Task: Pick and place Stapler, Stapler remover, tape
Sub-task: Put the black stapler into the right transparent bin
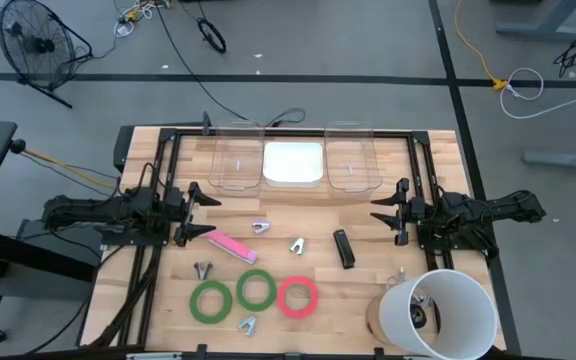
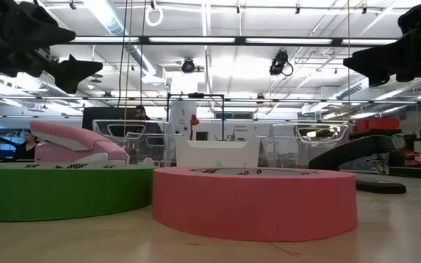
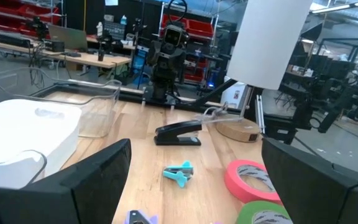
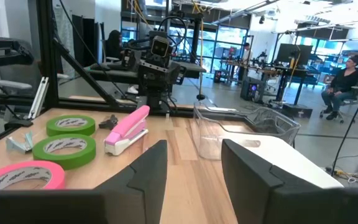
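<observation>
A pink stapler (image 1: 231,247) and a black stapler (image 1: 344,248) lie flat mid-table. Several small staple removers lie around them, one (image 1: 297,245) between the staplers and one (image 1: 260,227) farther back. Two green tape rolls (image 1: 210,300) (image 1: 255,288) and a pinkish red roll (image 1: 297,296) lie flat near the front edge. My left gripper (image 1: 193,212) is open and empty above the table's left side, behind the pink stapler. My right gripper (image 1: 388,210) is open and empty on the right side. The black stapler (image 3: 178,132) shows in the left wrist view, the pink stapler (image 4: 128,129) in the right.
Two clear bins (image 1: 236,165) (image 1: 353,165) flank a white bin (image 1: 293,163) at the table's far edge. A large white cylinder (image 1: 438,312) stands at the front right on a brown roll. People sit in the room behind the table.
</observation>
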Tool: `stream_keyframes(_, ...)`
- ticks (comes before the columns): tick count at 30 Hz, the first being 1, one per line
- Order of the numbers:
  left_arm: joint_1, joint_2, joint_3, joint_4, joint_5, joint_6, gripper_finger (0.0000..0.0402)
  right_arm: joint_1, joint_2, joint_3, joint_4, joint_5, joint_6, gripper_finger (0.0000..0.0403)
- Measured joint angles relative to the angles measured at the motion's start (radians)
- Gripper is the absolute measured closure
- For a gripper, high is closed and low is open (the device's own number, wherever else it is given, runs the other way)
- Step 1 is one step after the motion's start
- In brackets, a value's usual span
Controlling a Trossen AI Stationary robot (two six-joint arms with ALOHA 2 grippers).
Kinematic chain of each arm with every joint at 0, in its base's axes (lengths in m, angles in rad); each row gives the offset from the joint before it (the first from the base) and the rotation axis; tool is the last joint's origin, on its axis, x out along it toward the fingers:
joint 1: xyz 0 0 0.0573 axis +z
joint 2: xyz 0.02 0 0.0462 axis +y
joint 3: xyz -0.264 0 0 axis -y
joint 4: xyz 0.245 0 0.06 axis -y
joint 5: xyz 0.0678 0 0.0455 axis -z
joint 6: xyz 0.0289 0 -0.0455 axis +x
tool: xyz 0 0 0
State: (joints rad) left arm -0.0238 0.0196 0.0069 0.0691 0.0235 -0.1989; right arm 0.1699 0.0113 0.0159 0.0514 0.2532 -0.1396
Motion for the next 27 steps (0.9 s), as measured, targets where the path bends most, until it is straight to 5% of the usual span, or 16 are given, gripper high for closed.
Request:
stream_keyframes(7,0.0,0.0,0.0,0.0,0.0,0.005,0.0035,0.0,0.0,0.0,0.0,0.0,0.0,0.025)
stream_keyframes(13,0.0,0.0,0.0,0.005,-0.082,0.235,0.0035,0.0,0.0,0.0,0.0,0.0,0.0,0.025)
stream_keyframes(27,0.0,0.0,0.0,0.004,-0.127,0.229,0.0035,0.0,0.0,0.0,0.0,0.0,0.0,0.025)
